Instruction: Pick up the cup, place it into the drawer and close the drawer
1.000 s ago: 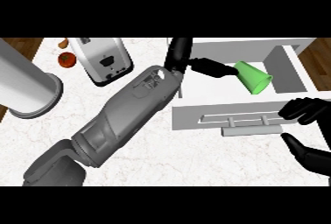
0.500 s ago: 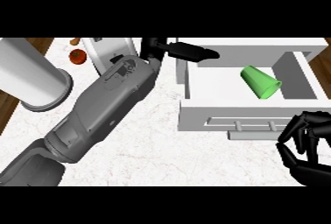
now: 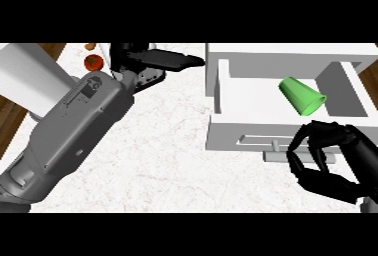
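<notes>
The green cup (image 3: 301, 96) lies on its side inside the open white drawer (image 3: 244, 134), mouth toward the lower right. My left hand (image 3: 151, 59) hovers over the counter left of the drawer, fingers straight and pointing right, holding nothing. My right hand (image 3: 328, 162) is at the drawer's front, with fingers and thumb curled around the right part of the drawer handle (image 3: 275, 156). The hand hides only the right end of that bar.
A large pale cylinder (image 3: 29, 82) stands at the far left beside the dark wooden edge (image 3: 9, 135). A white appliance (image 3: 144, 79) sits partly hidden under my left hand, with small orange items (image 3: 93, 61) behind it. My grey left forearm (image 3: 70, 130) crosses the marble counter (image 3: 162, 150).
My left hand has let go of the cup and drawn back left out of the drawer; the cup stays lying inside. My right hand has moved in and curled at the drawer handle.
</notes>
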### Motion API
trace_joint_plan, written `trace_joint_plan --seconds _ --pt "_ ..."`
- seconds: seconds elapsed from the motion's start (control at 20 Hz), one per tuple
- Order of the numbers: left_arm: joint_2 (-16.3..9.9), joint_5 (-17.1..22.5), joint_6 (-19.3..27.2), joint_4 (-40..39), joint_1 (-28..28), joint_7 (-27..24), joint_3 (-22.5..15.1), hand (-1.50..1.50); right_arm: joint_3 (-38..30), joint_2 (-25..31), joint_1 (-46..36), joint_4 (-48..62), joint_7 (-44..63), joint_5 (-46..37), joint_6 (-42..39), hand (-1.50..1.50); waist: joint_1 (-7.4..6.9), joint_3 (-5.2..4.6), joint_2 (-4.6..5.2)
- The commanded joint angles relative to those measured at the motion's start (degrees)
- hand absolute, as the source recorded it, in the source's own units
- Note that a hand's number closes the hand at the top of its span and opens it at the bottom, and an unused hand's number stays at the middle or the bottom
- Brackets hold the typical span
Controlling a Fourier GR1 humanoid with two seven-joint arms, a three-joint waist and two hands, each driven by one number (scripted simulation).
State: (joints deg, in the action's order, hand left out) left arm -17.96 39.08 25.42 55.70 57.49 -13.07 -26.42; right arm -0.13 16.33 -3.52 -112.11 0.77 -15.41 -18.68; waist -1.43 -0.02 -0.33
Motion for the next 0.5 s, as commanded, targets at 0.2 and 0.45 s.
trace_joint_plan --seconds 0.2,0.45 --pt "-5.8 0.8 -2.1 11.4 -11.7 1.5 1.7 -1.50 8.5 2.1 -4.9 14.8 -8.8 -19.5 5.9 1.50 -1.11 0.04 0.34" --pt "-9.3 1.2 -4.7 16.7 -19.1 -0.4 3.6 -1.50 13.9 1.0 -8.5 24.9 -9.0 -31.4 12.6 1.50 -1.11 0.04 0.38"
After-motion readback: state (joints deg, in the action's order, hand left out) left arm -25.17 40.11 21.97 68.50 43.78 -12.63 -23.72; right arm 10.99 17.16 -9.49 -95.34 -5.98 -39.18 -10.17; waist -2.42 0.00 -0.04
